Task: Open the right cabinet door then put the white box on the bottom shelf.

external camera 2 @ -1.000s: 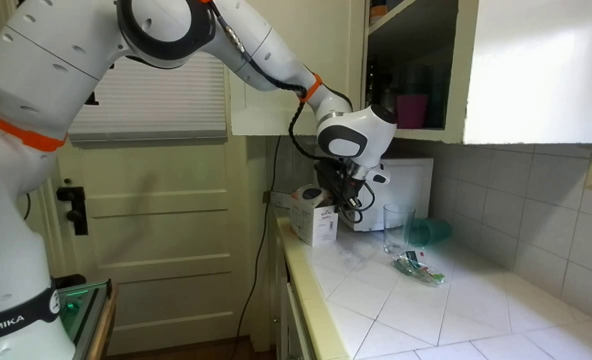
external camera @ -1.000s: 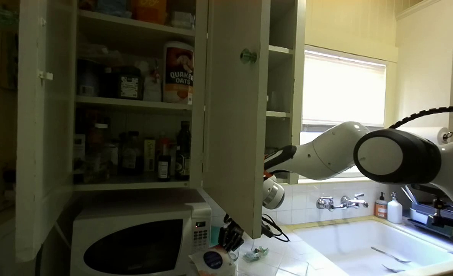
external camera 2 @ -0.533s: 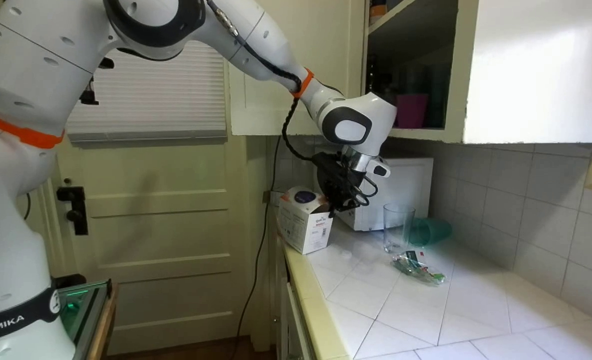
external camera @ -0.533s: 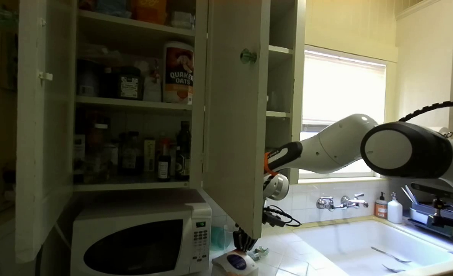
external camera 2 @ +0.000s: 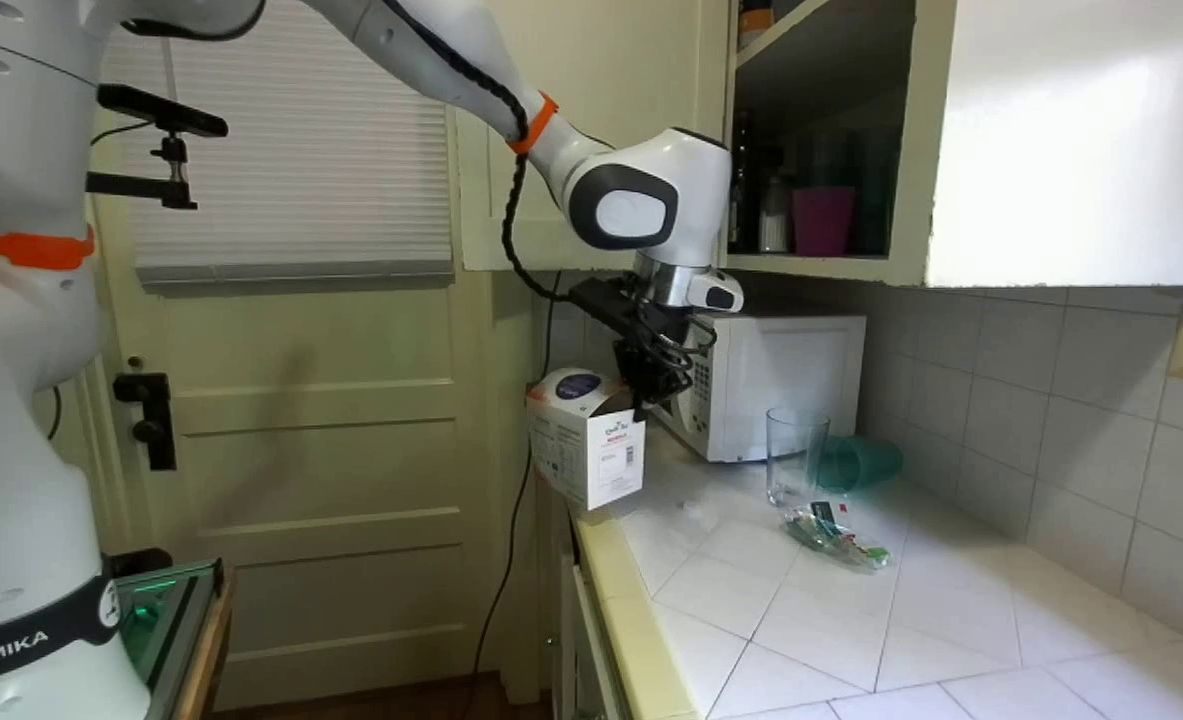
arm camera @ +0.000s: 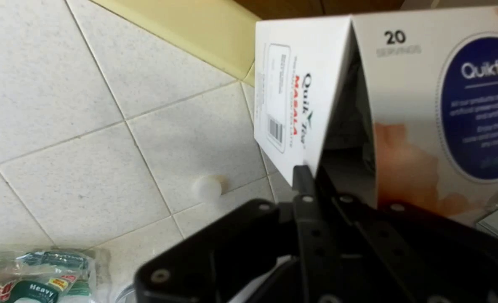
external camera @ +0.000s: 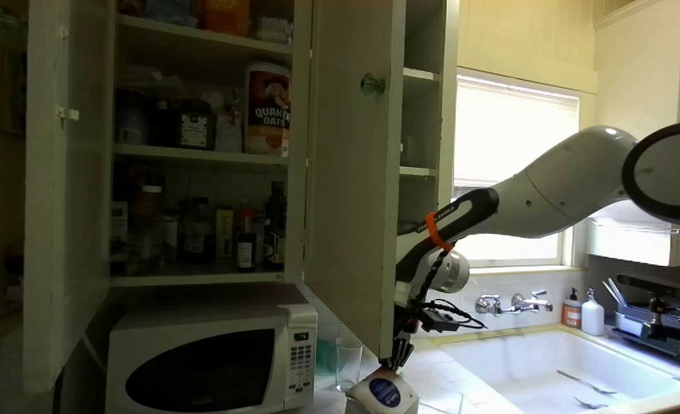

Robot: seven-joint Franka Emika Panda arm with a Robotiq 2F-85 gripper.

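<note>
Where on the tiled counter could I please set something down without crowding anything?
In an exterior view, the foreground of the tiled counter looks bare, bordered by the yellow edging, the tiled wall and the plastic packet. The far end is crowded: drinking glass, green cup, microwave, plus the white box held by the gripper.

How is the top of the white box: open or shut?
Open along one edge: in the wrist view, the white box shows a dark gap between its top panel and its barcode side.
</note>
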